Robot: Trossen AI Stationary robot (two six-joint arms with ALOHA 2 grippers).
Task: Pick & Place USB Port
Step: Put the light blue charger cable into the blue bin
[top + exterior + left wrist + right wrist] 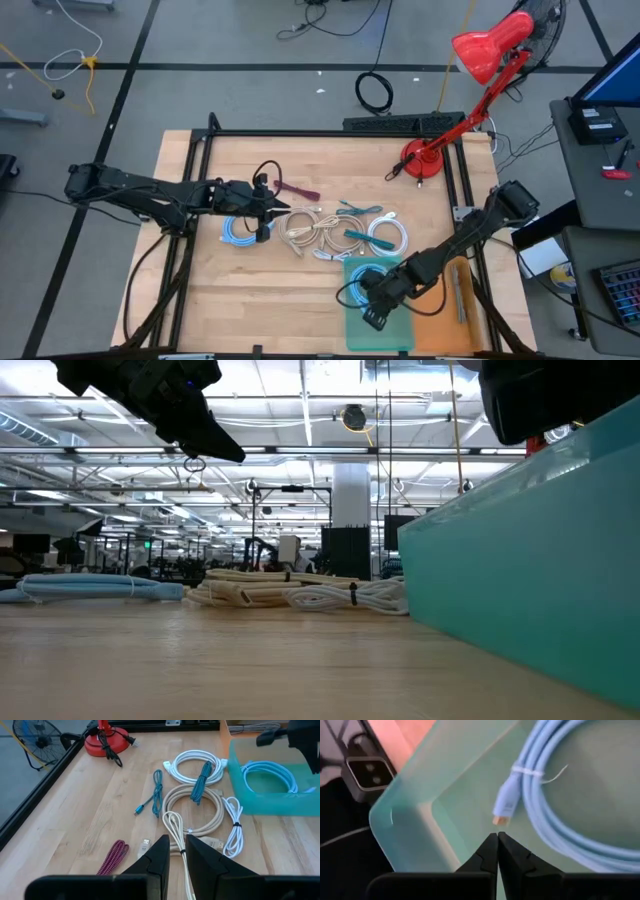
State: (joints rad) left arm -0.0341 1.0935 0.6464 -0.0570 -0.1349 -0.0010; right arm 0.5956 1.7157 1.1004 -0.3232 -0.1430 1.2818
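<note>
Looking down from the high view, the wooden table [250,290] carries a spread of coiled cables at its centre. The left gripper [268,207] sits over the left end of that spread, above a light blue coil [238,230] and beside a maroon cable [297,190]. The right gripper [372,300] hangs over a teal bin [392,335] at the near right, in which a light blue USB cable [360,281] lies coiled. A red desk lamp [470,70] stands at the far right corner.

From the low view, the teal bin [520,580] fills the right side as a tall wall. Beige coils [250,592] and a white coil [350,596] rest on the table, with a blue coil [90,588] to the left. One dark gripper [200,435] hangs above the table at upper left, clear of the cables.

In the left wrist view, the left gripper [177,852] has its fingers narrowly parted, a strand of an off-white cable [176,827] running between them; a firm grasp cannot be confirmed. Beyond lie a white coil [192,762], a teal cable [156,790], the maroon cable [112,860] and the teal bin [272,805] holding the USB cable [267,775].

In the right wrist view, the right gripper [497,840] has its fingers pressed together with nothing between them, just inside the bin's corner [415,810]. The USB cable [560,810] lies on the bin floor, its plug [506,806] just beyond the fingertips, not touching.
</note>
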